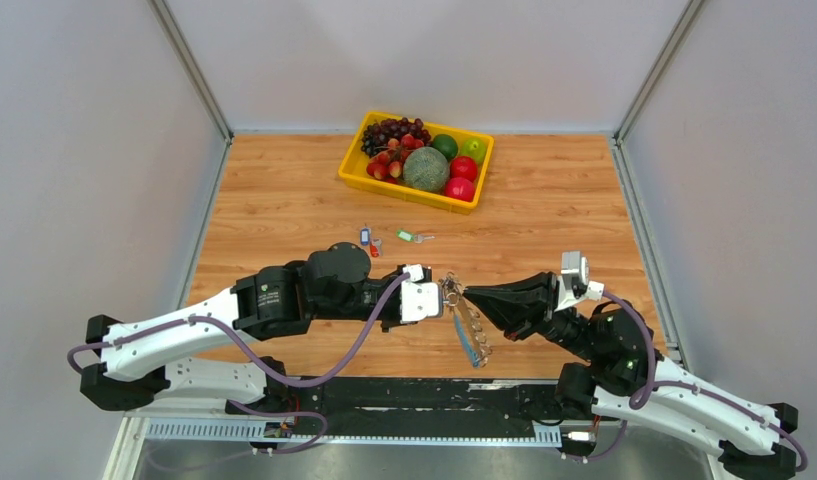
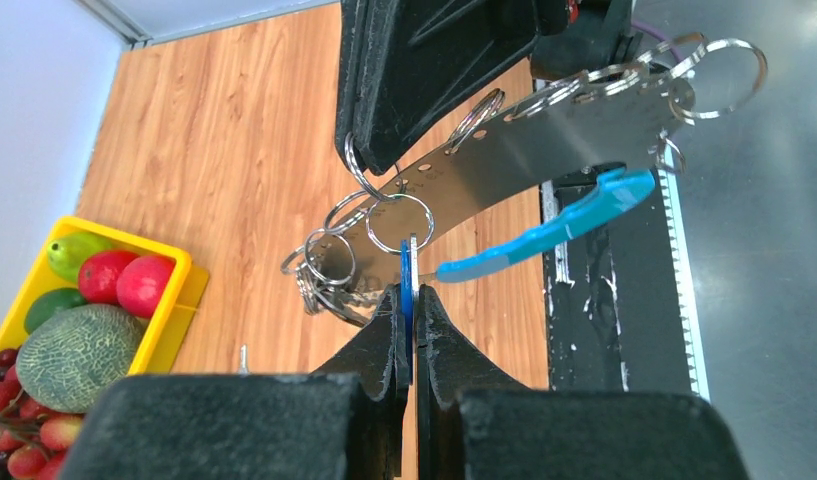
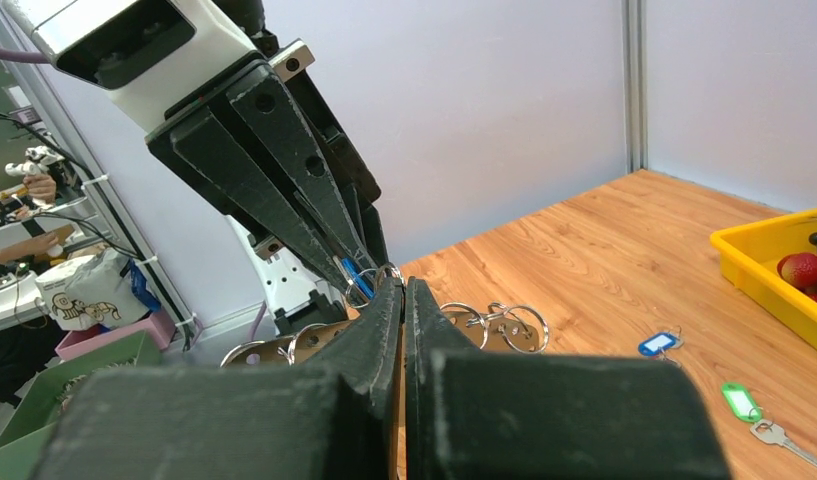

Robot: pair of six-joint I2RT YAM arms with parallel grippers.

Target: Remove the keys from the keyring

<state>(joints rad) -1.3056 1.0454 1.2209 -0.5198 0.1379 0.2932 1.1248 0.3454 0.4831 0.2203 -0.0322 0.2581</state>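
My left hand (image 2: pixel 408 305) is clenched tight on a thin blue key (image 2: pixel 408 268). That key is hooked on the keyring (image 2: pixel 544 150), so it is not off yet. My right hand (image 3: pixel 402 292) is clenched too, and it pinches the keyring near its top end. The keyring is up in the air between my two hands, above the near part of the worktop (image 1: pixel 544 200). Its long grey and blue loop dangles down.

Some of the job looks done. Three keys lie on the worktop, well apart from the keyring. There is a loose blue key (image 1: pixel 365 236), a red key (image 1: pixel 375 246) just beside it, and a green key (image 1: pixel 406 236) a bit to the right. They sit between me and the yellow tray (image 1: pixel 356 178) of fruit.

What is left, I think, is the key in my left hand. Most of the little rings (image 2: pixel 324 275) look bare. But they bunch up, so I cannot tell if one more key hides there.
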